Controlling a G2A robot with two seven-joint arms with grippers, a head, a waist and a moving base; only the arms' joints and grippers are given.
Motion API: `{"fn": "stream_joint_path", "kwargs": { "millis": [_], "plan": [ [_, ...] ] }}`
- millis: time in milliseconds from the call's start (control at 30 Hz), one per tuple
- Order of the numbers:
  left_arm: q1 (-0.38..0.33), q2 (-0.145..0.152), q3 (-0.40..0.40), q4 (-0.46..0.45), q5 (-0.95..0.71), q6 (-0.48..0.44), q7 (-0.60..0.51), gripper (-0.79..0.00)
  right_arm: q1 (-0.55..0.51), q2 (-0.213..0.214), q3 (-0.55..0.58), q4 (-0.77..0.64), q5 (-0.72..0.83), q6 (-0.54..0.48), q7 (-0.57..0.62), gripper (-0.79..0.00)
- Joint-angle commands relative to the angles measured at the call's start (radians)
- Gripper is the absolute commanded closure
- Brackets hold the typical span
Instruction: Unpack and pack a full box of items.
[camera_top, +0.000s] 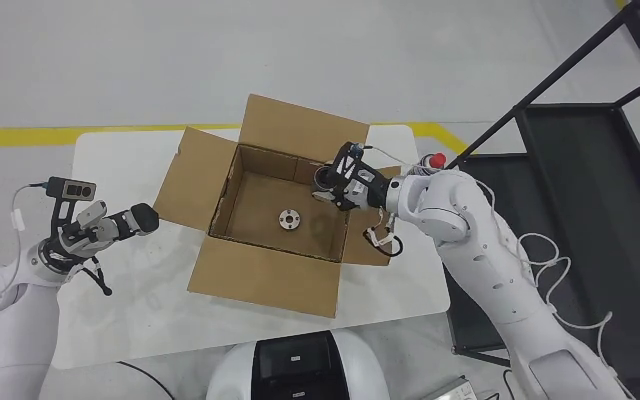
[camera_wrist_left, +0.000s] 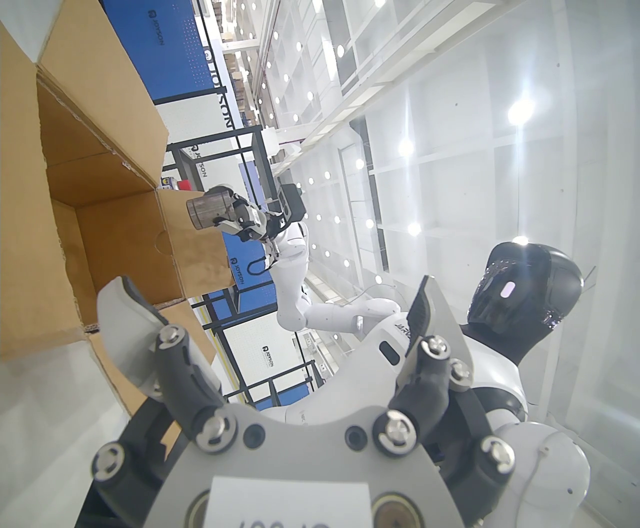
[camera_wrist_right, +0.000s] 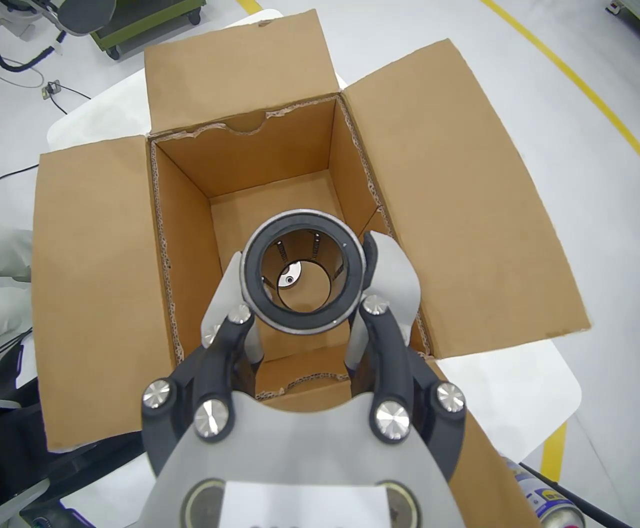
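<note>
An open cardboard box (camera_top: 225, 265) with all flaps spread stands on the white table (camera_top: 120, 320). A small round metal part (camera_top: 289, 217) lies on the box floor. My right gripper (camera_wrist_right: 300, 280) is shut on a hollow metal cylinder (camera_wrist_right: 255, 285), a bearing sleeve with a dark ring at its end, held above the box's open mouth near its right wall. The same cylinder (camera_wrist_left: 207, 210) hangs over the box rim in the left wrist view. My left gripper (camera_wrist_left: 265, 310) stands open with nothing in it, left of the box (camera_wrist_left: 90, 210), over the table.
A dark metal rack (camera_top: 570, 170) stands to the right of the table. A spray can (camera_wrist_right: 550, 500) sits near the table's right side, and a red-capped item (camera_top: 436, 160) shows behind the right arm. A yellow floor line (camera_top: 60, 133) runs behind the table.
</note>
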Motion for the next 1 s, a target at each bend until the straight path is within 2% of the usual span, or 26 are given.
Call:
{"fn": "stream_joint_path", "kwargs": {
  "millis": [0, 433, 533, 767, 967],
  "plan": [
    [0.0, 0.0, 0.0, 0.0, 0.0, 0.0, 0.0, -0.785, 0.0, 0.0, 0.0, 0.0, 0.0, 0.0, 0.0, 0.0],
    [0.0, 0.0, 0.0, 0.0, 0.0, 0.0, 0.0, -0.785, 0.001, -0.002, -0.015, 0.019, -0.009, 0.004, -0.005, 0.0],
    [0.0, 0.0, 0.0, 0.0, 0.0, 0.0, 0.0, -0.785, 0.08, -0.019, -0.095, 0.116, -0.006, -0.023, -0.021, 0.0],
    [0.0, 0.0, 0.0, 0.0, 0.0, 0.0, 0.0, -0.785, 0.346, -0.113, -0.374, 0.407, 0.002, -0.036, -0.082, 0.0],
    [0.0, 0.0, 0.0, 0.0, 0.0, 0.0, 0.0, -0.785, 0.495, -0.219, -0.569, 0.635, -0.018, -0.005, -0.183, 0.0]
  ]
}}
